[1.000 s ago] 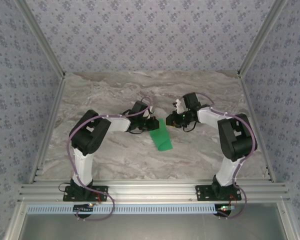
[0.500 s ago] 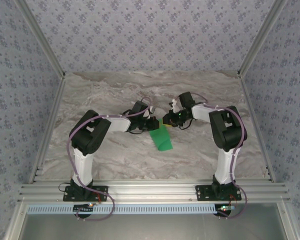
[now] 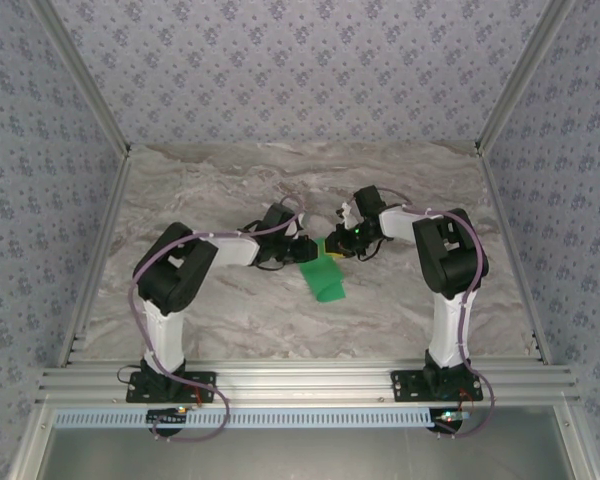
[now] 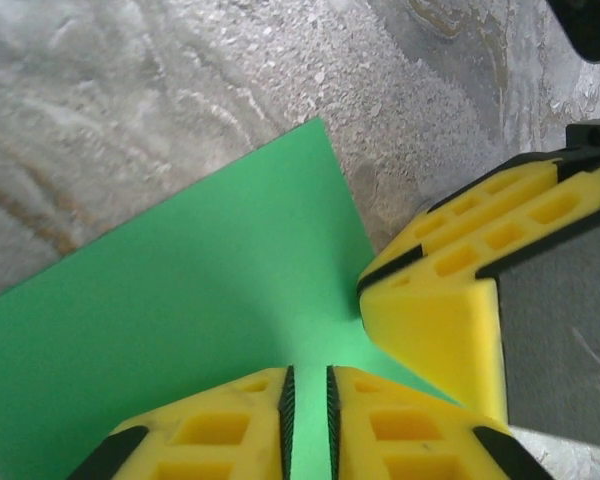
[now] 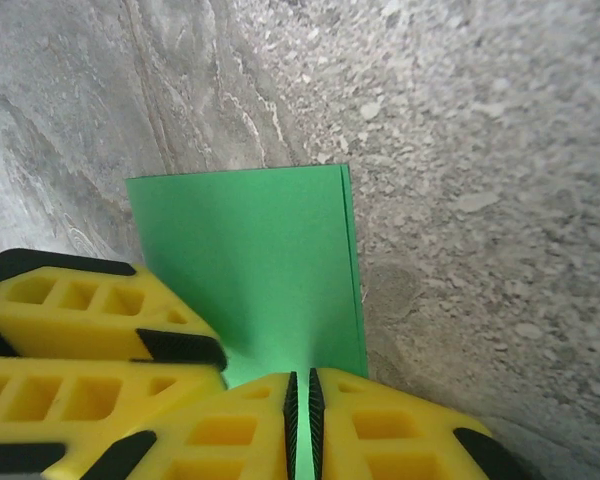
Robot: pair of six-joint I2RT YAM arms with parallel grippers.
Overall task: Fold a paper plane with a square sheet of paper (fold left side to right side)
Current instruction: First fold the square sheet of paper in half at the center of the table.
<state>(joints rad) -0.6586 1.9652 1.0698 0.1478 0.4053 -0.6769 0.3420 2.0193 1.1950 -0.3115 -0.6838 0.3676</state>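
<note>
**Green sheet at mid-desk, both sets of fingers at its far end**

The square sheet of paper (image 3: 323, 277), lying doubled as a rectangle, has its long axis running from the arms' meeting point toward the bases. The right gripper (image 5: 303, 385) has its fingers pinched on the sheet's end. The left gripper (image 4: 307, 380) shows a narrow slit over the green, and its grip cannot be told. Both are equally near on the desk (image 3: 230, 180). The fingers hide the far edge.

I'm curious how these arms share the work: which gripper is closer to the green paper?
Neither clearly, it looks like a tie. The left gripper sits at the left side of the green paper's far end. The right gripper sits at the right side of that same end.
</note>
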